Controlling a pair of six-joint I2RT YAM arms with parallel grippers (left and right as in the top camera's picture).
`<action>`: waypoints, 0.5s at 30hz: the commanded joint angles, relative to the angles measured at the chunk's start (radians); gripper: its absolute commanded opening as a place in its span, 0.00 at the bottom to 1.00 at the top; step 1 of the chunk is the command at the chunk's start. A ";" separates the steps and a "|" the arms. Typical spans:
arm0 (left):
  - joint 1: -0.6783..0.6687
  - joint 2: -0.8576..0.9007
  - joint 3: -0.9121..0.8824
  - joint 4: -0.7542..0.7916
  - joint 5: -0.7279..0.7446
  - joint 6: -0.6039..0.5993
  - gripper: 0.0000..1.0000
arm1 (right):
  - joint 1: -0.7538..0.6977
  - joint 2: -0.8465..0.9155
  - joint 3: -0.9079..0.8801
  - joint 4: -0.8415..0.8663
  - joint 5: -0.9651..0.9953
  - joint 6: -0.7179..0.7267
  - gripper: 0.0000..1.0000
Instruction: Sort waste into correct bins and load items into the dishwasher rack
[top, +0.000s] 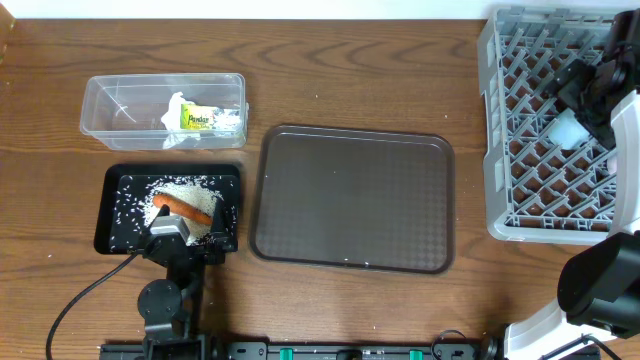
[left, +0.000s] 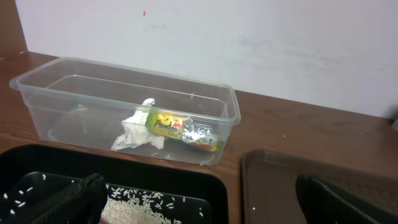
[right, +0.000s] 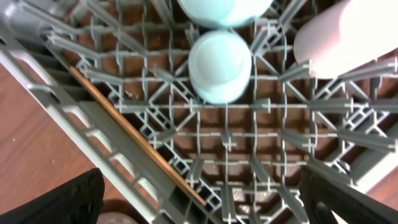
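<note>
The clear tub (top: 110, 105) holds the crumpled napkin (top: 176, 112) and the yellow-green wrapper (top: 199, 118); both also show in the left wrist view, the napkin (left: 134, 134) beside the wrapper (left: 180, 129). The black tray (top: 115, 225) holds loose rice (top: 185, 192) and the carrot (top: 185, 208). My left gripper (top: 170, 232) (left: 199, 208) is open and empty over the tray's near edge. My right gripper (top: 588, 98) (right: 202, 205) is open and empty above the grey rack (top: 500, 150). In the rack are a white cup (right: 219, 65), the light-blue bowl's edge (right: 224, 9) and a chopstick (right: 134, 134). The dark-blue plate is hidden.
The brown serving tray (top: 350, 200) lies between the black tray and the rack, with nothing on it. A blurred pale object (right: 348, 37) sits at the rack's right in the right wrist view. A cable (top: 75, 300) runs from the left arm's wrist.
</note>
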 joint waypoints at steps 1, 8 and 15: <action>-0.003 -0.006 -0.010 -0.044 0.040 0.018 1.00 | 0.028 -0.066 -0.041 0.048 0.026 -0.034 0.99; -0.003 -0.006 -0.010 -0.044 0.040 0.018 0.99 | 0.160 -0.298 -0.369 0.485 0.026 -0.202 0.99; -0.003 -0.006 -0.010 -0.044 0.040 0.018 1.00 | 0.215 -0.581 -0.767 0.805 0.005 -0.222 0.99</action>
